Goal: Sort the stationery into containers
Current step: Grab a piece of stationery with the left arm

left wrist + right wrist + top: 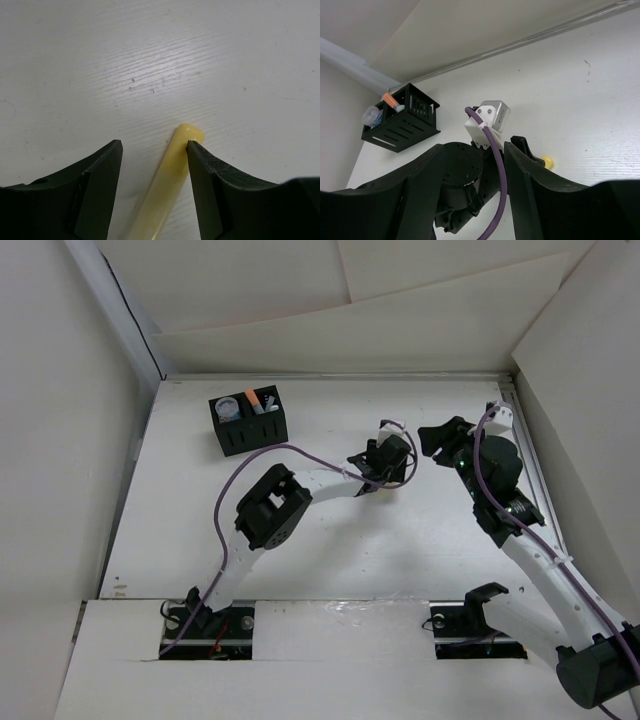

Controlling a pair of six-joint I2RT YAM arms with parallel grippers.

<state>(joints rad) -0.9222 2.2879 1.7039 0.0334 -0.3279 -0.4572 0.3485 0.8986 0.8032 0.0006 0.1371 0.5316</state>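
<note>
A yellow marker (170,185) lies flat on the white table between the fingers of my left gripper (154,143). The jaws are open around it; the right finger (205,175) touches its side and the left finger stands apart. In the top view my left gripper (403,454) is low over the table's middle and hides the marker. Its yellow tip (548,162) shows in the right wrist view. The black organizer (248,428) stands at the back left and holds an orange marker (252,398) and a clear round cup (229,407). My right gripper (436,438) is open, empty and raised beside the left one.
White walls close the table in at the back, left and right. A raised rail (530,470) runs along the right edge. The left arm's purple cable (300,452) loops over the table's middle. The organizer (402,125) also shows in the right wrist view.
</note>
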